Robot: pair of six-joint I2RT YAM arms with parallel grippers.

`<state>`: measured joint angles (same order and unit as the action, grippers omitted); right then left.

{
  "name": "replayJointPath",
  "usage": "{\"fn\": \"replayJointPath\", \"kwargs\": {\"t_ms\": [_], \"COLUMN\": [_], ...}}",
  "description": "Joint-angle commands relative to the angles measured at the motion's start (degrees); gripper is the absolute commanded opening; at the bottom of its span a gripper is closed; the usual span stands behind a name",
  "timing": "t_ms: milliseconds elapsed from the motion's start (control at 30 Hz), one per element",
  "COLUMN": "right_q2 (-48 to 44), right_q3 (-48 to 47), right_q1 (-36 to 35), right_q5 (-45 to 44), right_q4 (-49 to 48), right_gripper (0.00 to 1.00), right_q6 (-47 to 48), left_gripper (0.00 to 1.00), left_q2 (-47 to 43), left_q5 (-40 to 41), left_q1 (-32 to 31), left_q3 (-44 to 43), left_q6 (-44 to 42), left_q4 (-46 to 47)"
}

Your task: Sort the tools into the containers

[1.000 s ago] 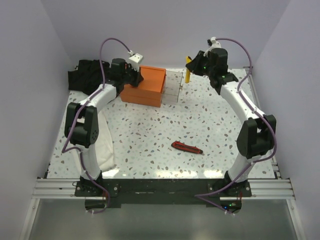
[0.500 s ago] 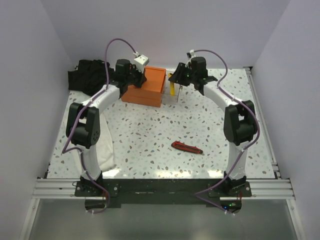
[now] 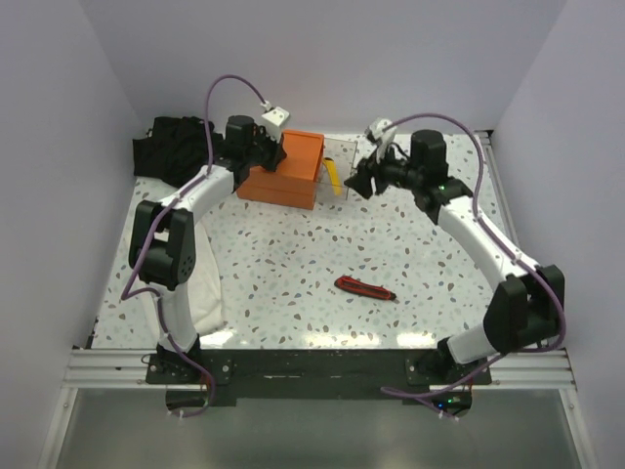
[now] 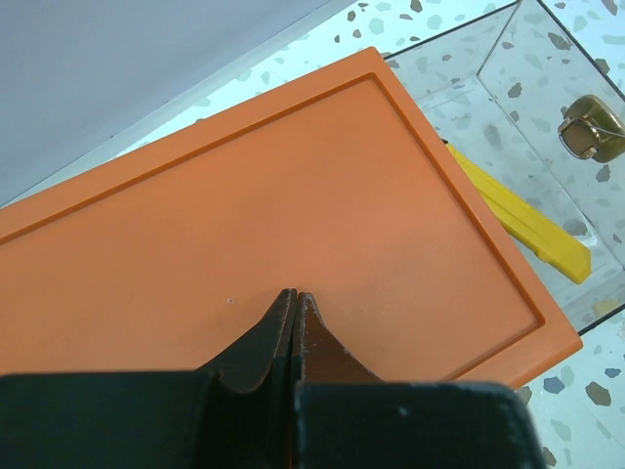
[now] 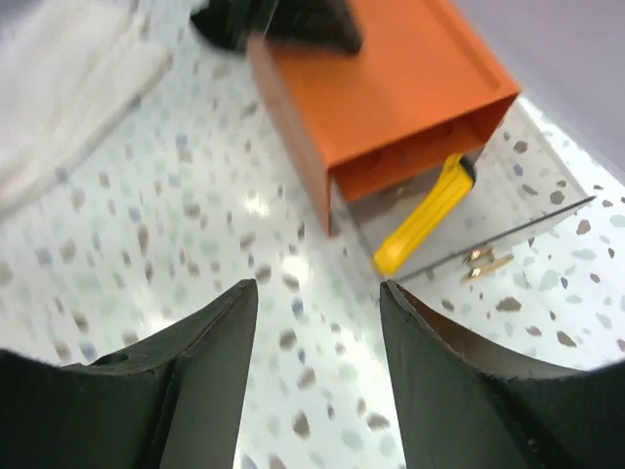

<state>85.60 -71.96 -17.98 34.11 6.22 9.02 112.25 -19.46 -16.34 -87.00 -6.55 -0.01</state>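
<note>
While my left gripper (image 4: 295, 298) is pinched shut, empty, over the orange box (image 4: 273, 215), I see my right gripper (image 5: 317, 289) spread wide, holding nothing, before the clear drawer tray (image 5: 547, 217) containing the yellow utility knife (image 5: 425, 217); the red-and-black utility knife (image 3: 365, 287) lies apart on the table (image 3: 283, 244).

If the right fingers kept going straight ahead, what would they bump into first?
Most likely the clear drawer tray sticking out of the orange box, with the yellow knife lying in it. The open right gripper points toward it, but depth is unclear, so the table might come first.
</note>
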Motion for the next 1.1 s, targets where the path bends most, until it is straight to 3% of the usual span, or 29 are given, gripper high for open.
{"fn": "replayJointPath", "kwargs": {"t_ms": [0,33,167,200,233,300,333,367,767,1067], "right_q2": [-3.5,-4.2,0.5,2.6,5.2,12.8,14.6,15.7,10.9,8.5], "right_q3": [10.9,13.1,11.1,6.9,4.1,-0.6,-3.2,-3.6,5.4,10.4], "right_q1": [-0.9,-0.9,-2.1,-2.4,-2.8,-3.9,-4.3,-5.9,-14.9,-18.1], "right_q5": [5.9,6.0,7.7,8.3,8.9,8.8,8.3,6.4,-4.9,-14.2], "right_q4": [15.6,19.7,32.8,36.8,47.5,56.0,60.1,60.9,50.3,34.8], "right_gripper": [0.58,0.60,0.71,0.72,0.72,0.74,0.98,0.98,0.99,0.98], "right_q6": [38.2,45.8,55.0,56.4,62.0,65.7,66.8,67.0,55.9,42.8], "left_gripper": [0.00,0.00,0.00,0.00,0.00,0.00,0.00,0.00,0.00,0.00], "left_q2": [1.6,1.7,2.1,2.1,1.7,1.3,1.2,1.1,-0.4,-5.5], "left_q5": [0.3,0.0,0.3,0.7,0.7,0.7,0.8,1.0,-2.7,1.7], "left_q1": [-0.7,-0.7,-0.7,-0.7,-0.7,-0.7,-0.7,-0.8,-0.7,-0.6], "left_q3": [1.5,1.4,0.5,0.2,0.1,-0.9,-1.3,-1.6,-3.3,-3.9], "left_q6": [1.4,1.6,2.3,3.1,4.2,4.8,5.6,5.9,14.7,11.4], "left_q4": [-5.4,-5.4,-5.5,-5.9,-5.6,-5.7,-6.1,-6.3,-8.5,-9.9]}}
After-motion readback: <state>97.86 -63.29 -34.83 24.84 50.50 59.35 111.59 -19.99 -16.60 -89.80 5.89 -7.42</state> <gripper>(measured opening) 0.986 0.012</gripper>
